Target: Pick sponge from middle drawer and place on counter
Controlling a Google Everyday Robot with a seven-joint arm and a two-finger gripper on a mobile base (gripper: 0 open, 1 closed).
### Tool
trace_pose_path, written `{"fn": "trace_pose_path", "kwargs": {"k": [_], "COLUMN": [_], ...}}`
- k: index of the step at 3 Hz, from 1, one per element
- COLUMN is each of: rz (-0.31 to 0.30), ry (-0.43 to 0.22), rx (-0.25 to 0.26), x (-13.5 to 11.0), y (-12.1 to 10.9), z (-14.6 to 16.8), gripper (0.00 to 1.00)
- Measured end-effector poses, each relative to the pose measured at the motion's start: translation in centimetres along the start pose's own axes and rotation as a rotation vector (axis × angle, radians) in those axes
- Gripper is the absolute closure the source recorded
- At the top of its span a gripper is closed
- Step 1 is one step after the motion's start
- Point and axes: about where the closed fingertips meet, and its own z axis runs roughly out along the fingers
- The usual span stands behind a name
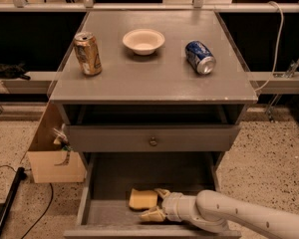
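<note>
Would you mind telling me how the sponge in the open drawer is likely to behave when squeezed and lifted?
The sponge looks soft, so it will probably squash between the fingers of the gripper, open at its right edge. Lying flat on the middle drawer floor, it should not roll. Thin and foam-like, it is likely light.

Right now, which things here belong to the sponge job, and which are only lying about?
Job: sponge, in the middle drawer; counter; gripper, open, low in that drawer at the sponge's right edge.
Lying about: gold can, white bowl, blue can on the counter; cardboard box on the floor.
</note>
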Motion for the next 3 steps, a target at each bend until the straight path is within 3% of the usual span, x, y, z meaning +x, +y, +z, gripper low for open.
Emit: {"fn": "trace_pose_path", "kwargs": {"k": [3], "rz": [0.0], "ry": [0.0], "rx": [0.0], "x": [0.0], "y": [0.01], "z": [0.01], "gripper": [0.93]}}
